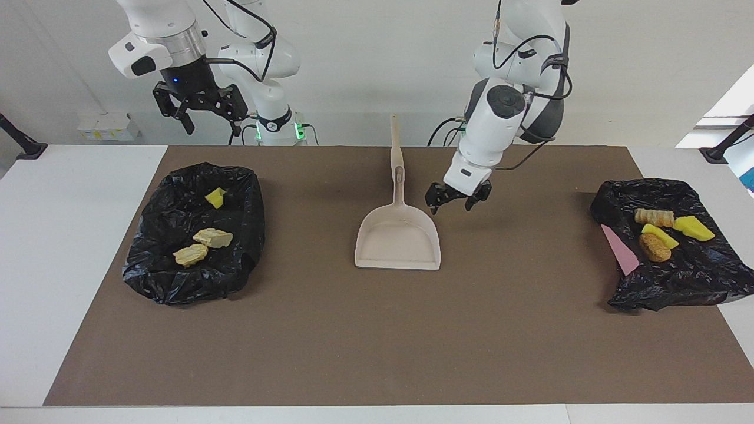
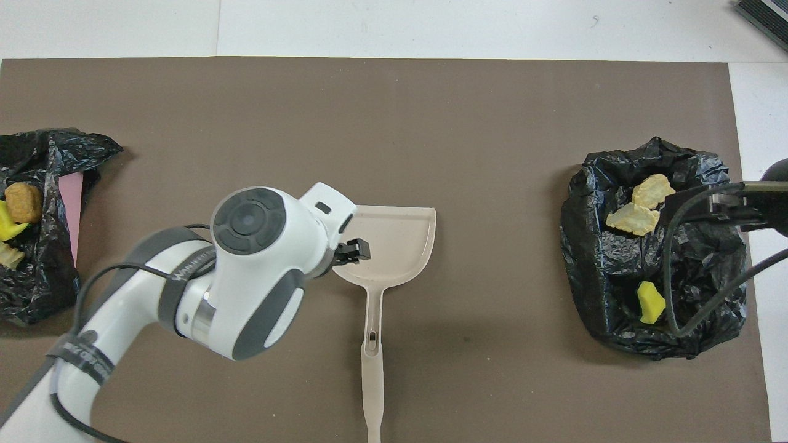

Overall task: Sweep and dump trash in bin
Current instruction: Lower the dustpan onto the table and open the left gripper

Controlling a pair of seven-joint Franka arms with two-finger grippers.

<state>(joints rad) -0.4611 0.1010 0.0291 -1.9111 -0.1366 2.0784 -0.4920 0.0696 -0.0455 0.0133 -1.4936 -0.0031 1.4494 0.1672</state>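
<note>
Now the beige dustpan (image 1: 398,238) lies flat near the middle of the brown mat (image 1: 377,330), with nothing in its tray. Its long axis runs straight from the robots' edge of the mat toward the outer edge: the handle (image 1: 400,182) points at the robots and the wide open mouth points away from them.

The left gripper (image 1: 454,200) hangs well above the mat beside the dustpan's handle, toward the left arm's end, with its fingers spread and nothing between them; it is apart from the handle. The right gripper (image 1: 200,109) waits high in the air over the robots' edge of the table, above the black bag, fingers spread and empty.

The trash sits in two places. Three pieces, one yellow chunk (image 1: 215,198) and two tan lumps (image 1: 201,246), rest inside the bag-lined bin (image 1: 177,282) near the right arm's end of the mat. Four more pieces (image 1: 664,232), yellow chunks and orange-brown lumps, lie on a crumpled black bag (image 1: 677,282) at the left arm's end, beside a pink sheet (image 1: 621,250) that shows at the bag's edge.
</note>
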